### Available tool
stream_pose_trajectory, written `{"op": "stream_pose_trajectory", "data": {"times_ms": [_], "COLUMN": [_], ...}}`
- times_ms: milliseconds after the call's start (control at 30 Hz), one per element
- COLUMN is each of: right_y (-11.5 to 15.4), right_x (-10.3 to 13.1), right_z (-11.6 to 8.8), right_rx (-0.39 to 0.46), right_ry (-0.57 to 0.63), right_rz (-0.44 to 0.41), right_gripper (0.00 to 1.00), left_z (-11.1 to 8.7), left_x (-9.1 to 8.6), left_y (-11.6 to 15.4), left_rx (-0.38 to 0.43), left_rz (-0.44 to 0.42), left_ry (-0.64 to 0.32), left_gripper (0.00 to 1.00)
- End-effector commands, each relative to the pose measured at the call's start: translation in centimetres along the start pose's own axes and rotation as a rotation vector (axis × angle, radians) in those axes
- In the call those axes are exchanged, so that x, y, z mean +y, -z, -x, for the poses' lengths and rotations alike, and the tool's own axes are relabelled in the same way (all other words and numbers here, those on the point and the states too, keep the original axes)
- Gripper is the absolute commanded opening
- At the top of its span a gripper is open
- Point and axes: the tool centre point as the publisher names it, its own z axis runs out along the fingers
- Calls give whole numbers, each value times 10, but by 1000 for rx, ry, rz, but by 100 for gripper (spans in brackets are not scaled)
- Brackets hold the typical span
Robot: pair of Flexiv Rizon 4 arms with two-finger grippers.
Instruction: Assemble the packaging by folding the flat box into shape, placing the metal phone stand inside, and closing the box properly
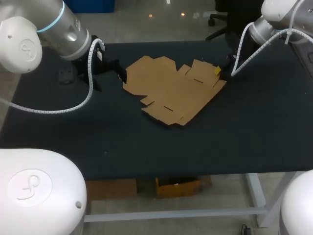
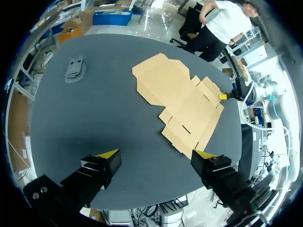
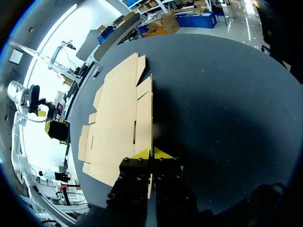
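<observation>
The flat brown cardboard box [image 1: 171, 90] lies unfolded in the middle of the black table [image 1: 146, 147]. My right gripper [image 1: 217, 72] is at its right edge. In the right wrist view the gripper [image 3: 151, 154] is shut on the rim of the cardboard [image 3: 118, 113], which runs straight out from between the yellow tips. My left gripper [image 1: 119, 72] hangs by the box's left edge, off the cardboard. Its fingers stand wide open with nothing between them [image 2: 156, 156]; the cardboard [image 2: 180, 99] lies ahead. The grey metal phone stand [image 2: 74, 68] lies on the table at far left [image 1: 66, 76].
A white cable loops from each arm over the table, the left one [image 1: 58, 110] near the stand. My left gripper [image 3: 57, 130] shows beyond the cardboard in the right wrist view.
</observation>
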Motion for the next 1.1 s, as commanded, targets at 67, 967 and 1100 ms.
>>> {"op": "stream_pose_trajectory", "data": {"times_ms": [67, 967, 1100], "right_y": [-2, 9, 20], "right_x": [-19, -59, -49], "right_z": [-17, -31, -25], "right_rx": [-65, -49, -53], "right_ry": [-26, -118, -67], "right_rz": [93, 87, 44], "right_gripper": [0, 100, 100], "left_z": [-2, -8, -8], "left_x": [-2, -3, -5], "left_y": [-2, -10, -11], "left_rx": [-5, -8, -12], "left_rz": [4, 15, 18], "left_ry": [-2, -6, -5], "left_gripper": [100, 100, 100]}}
